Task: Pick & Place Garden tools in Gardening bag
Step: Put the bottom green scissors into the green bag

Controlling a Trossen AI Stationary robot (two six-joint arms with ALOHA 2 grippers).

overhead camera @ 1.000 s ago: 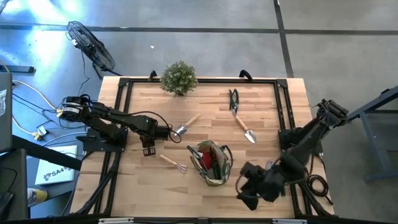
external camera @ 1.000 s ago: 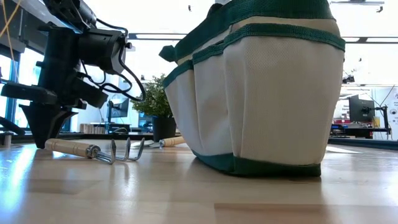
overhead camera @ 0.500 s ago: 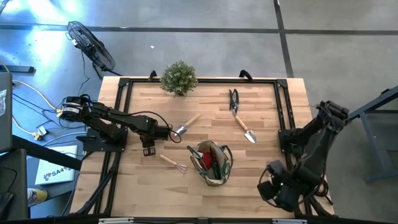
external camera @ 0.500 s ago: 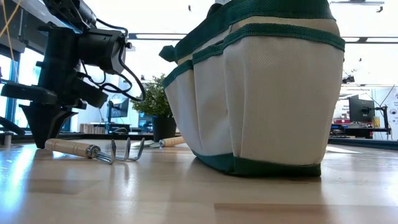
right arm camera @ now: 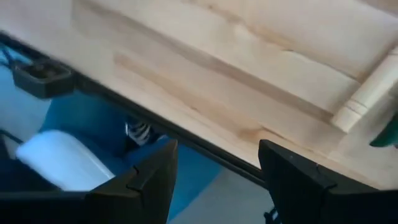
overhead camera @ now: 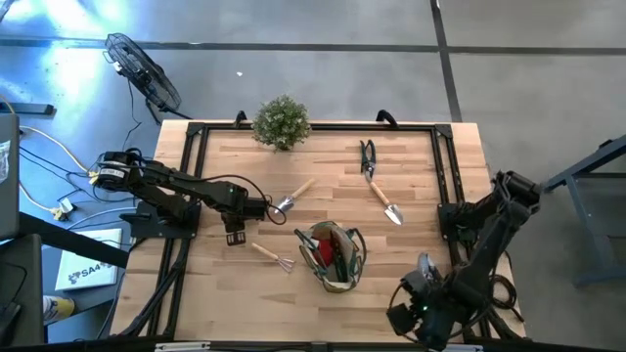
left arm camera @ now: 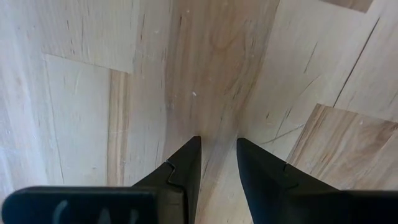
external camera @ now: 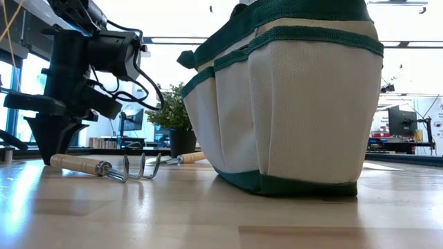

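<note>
While the left gripper (overhead camera: pixel 233 238) hovers with fingers slightly parted and empty beside the rake (overhead camera: pixel 273 257), the right gripper (overhead camera: pixel 403 320) hangs open and empty at the desk's (overhead camera: pixel 421 196) near right; the bag (overhead camera: pixel 333 256) stands near-centre.

The gardening bag (overhead camera: pixel 333 256) stands on the counter (overhead camera: pixel 421 186), tools inside. Left of the bag lies the rake (overhead camera: pixel 271 256); behind it a trowel (overhead camera: pixel 291 198); right-behind, another trowel (overhead camera: pixel 384 203) and snips (overhead camera: pixel 367 154).
</note>
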